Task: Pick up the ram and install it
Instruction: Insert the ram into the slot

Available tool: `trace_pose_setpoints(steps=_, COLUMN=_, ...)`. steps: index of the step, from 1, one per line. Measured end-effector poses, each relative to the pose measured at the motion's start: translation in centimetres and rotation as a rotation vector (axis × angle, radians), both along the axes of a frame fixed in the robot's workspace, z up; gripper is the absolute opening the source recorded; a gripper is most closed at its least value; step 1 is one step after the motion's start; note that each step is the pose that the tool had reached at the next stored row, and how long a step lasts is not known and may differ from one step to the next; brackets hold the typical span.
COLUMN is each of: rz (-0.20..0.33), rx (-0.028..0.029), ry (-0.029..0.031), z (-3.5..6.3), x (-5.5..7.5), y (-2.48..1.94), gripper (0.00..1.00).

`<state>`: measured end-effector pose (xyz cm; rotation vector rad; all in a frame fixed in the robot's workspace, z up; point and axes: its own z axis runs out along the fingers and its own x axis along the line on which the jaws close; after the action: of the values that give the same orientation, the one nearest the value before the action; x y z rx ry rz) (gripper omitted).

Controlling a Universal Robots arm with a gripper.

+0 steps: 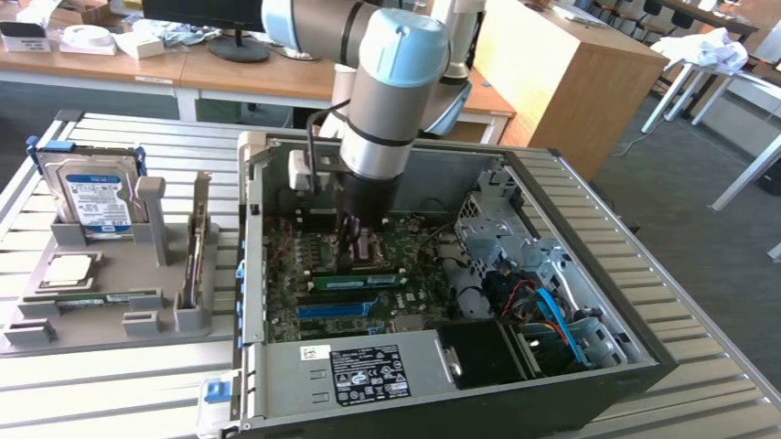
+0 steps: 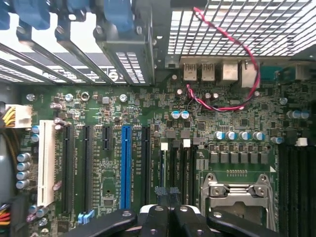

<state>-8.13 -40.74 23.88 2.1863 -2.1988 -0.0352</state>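
The ram (image 1: 358,280) is a thin green stick with black chips. It stands on edge over the motherboard (image 2: 98,173) inside the open computer case (image 1: 635,357), just behind the blue slot (image 1: 336,309). My gripper (image 1: 358,263) reaches straight down into the case, and its tips are just behind the stick. In the wrist view the gripper (image 2: 168,191) is shut, with its fingertips (image 2: 161,191) almost together above a black memory slot. The stick is edge-on there and hard to make out. I cannot tell whether it is fully seated.
The processor socket (image 2: 237,190) lies close beside the fingers, and a red-black wire (image 2: 247,74) loops above it. A grey holder tray (image 1: 110,320) at the exterior view's left carries a hard drive (image 1: 98,197), a silver chip (image 1: 69,268) and another green stick (image 1: 91,299). The power supply (image 1: 366,370) fills the case's near side.
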Motion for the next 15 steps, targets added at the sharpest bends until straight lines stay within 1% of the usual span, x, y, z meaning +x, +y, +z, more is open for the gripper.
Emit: trace_pose_setpoints(steps=15, rz=0.0, rx=0.0, ry=0.0, z=3.48, x=0.0, y=0.0, gripper=0.1)
